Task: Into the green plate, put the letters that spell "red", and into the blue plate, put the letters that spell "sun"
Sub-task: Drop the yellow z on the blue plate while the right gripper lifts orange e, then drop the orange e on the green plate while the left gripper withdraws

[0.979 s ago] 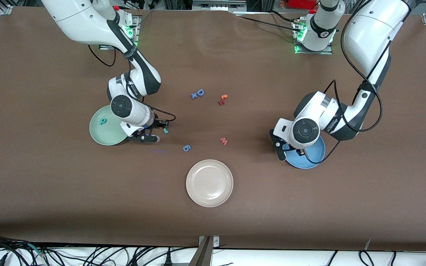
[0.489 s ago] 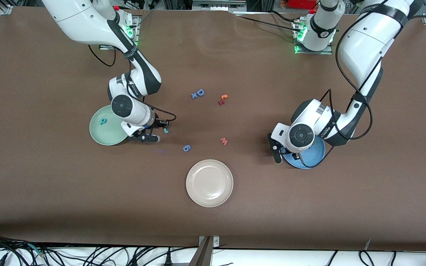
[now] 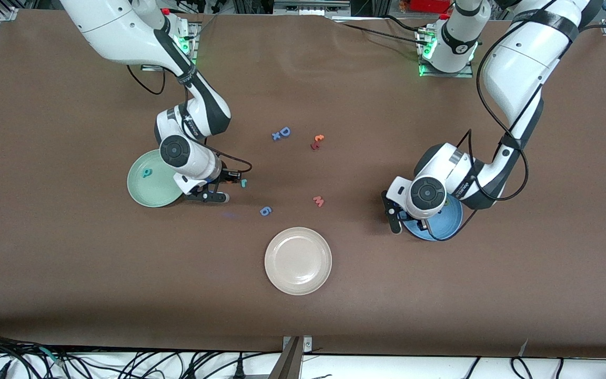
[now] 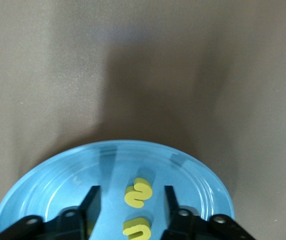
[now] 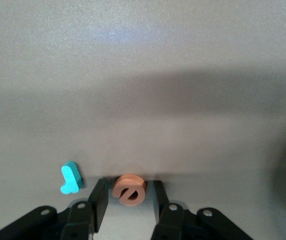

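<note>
The blue plate (image 3: 453, 217) lies under my left gripper (image 3: 412, 220). In the left wrist view the blue plate (image 4: 52, 185) holds a yellow "s" (image 4: 138, 194) and a yellow "u" (image 4: 136, 227), both lying loose between the open fingers of the left gripper (image 4: 131, 190). My right gripper (image 3: 223, 187) is low over the table beside the green plate (image 3: 148, 192), which holds the teal "d" (image 3: 147, 172). In the right wrist view the right gripper (image 5: 129, 184) is open around the orange "e" (image 5: 129, 190), which stands on edge. The teal "r" (image 5: 71, 178) (image 3: 243, 182) lies on the table beside it.
A cream plate (image 3: 298, 260) sits nearest the front camera, mid-table. Around the middle lie a blue "g" (image 3: 265, 211), a pink "w" (image 3: 318, 200), a red/orange pair (image 3: 317, 141) and a blue "D" (image 3: 284, 131).
The left gripper has opened over the blue plate after shifting slightly toward the right arm's end. The teal "r" has slid a little toward the left arm's end. The right gripper has barely moved.
</note>
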